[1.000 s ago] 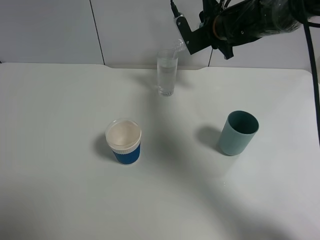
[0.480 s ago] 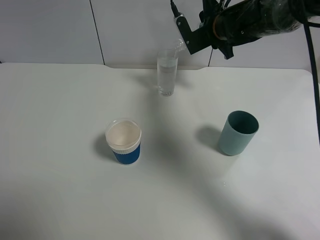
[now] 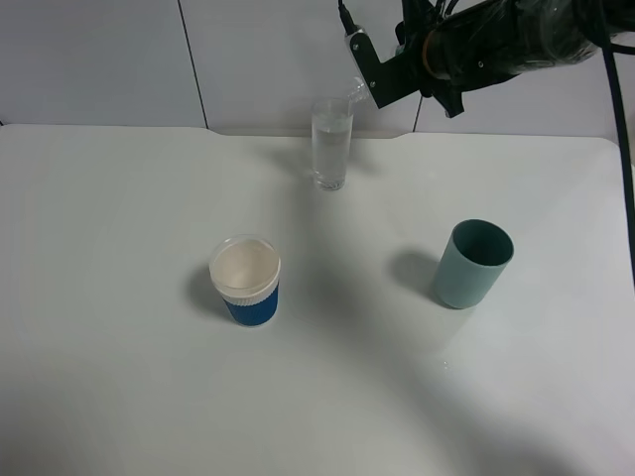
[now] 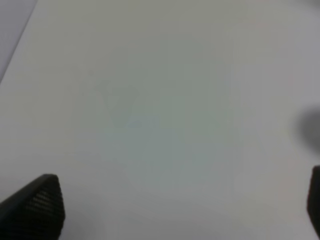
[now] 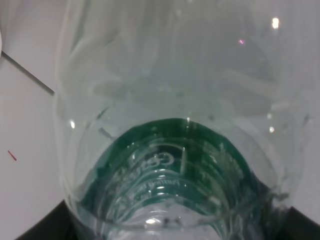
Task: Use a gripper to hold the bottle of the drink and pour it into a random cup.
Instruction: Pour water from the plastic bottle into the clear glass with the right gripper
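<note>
Up high, clamped between right gripper point(image 3: 377, 71) fingers: clear bottle point(image 3: 354, 91), long axis slanted, neck pointing down toward glass point(image 3: 330, 149) rim. Left gripper point(image 4: 175, 207) fingers spread apart over table point(image 4: 150, 100).

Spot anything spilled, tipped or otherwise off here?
Nothing stands out. The glass, blue-sleeved cup and teal cup stand upright; no puddle visible on the table. The bottle tilts over the glass rim, fitting a pour.

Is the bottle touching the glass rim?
Cannot tell. In the exterior high view the clear neck of the bottle overlaps the rim of the glass; neither contact nor gap shows plainly.
</note>
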Robot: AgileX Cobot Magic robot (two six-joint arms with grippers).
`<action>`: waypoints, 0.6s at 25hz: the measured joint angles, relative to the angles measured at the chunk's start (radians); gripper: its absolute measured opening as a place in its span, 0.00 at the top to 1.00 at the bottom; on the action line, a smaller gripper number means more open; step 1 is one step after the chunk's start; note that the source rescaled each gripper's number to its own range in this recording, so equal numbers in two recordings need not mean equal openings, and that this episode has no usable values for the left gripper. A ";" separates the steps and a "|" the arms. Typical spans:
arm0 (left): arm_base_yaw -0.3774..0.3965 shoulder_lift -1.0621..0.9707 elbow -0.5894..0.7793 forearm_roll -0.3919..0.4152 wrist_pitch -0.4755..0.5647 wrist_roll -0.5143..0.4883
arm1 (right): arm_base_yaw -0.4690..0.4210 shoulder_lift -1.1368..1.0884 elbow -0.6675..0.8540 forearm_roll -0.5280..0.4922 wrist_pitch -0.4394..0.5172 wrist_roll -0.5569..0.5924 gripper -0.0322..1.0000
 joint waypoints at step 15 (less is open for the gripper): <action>0.000 0.000 0.000 0.000 0.000 0.000 | 0.011 0.000 0.000 0.000 -0.007 -0.046 0.97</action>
